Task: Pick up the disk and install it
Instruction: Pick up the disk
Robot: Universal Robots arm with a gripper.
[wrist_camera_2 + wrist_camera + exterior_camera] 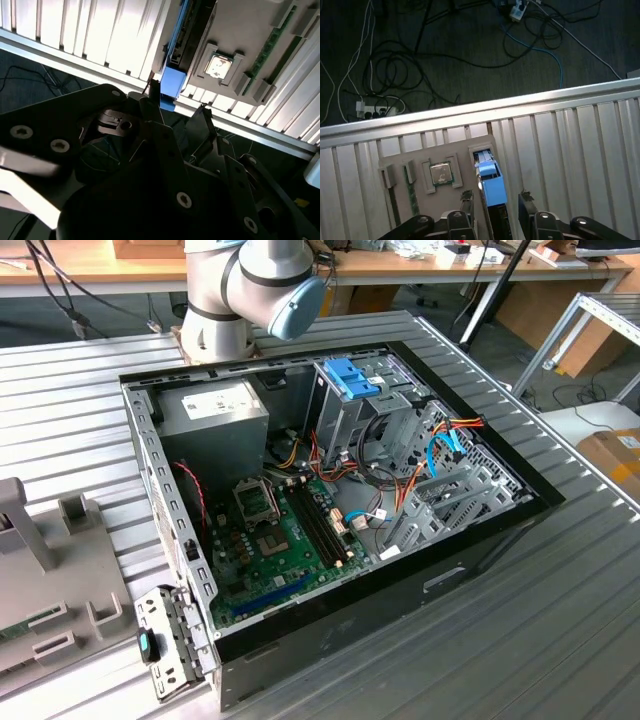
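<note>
Disk (489, 183) in holder (420, 152) slot, beside chip (440, 173); holder on table (560, 150).

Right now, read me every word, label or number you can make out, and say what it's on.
Nothing here can be read as text.
White label on the power supply: print too small to read.
Top of the processor chip in the first wrist view: any marking is blurred.
Label on the cardboard box: too small to read.
Blue end tab of the disk: no print visible.
</note>
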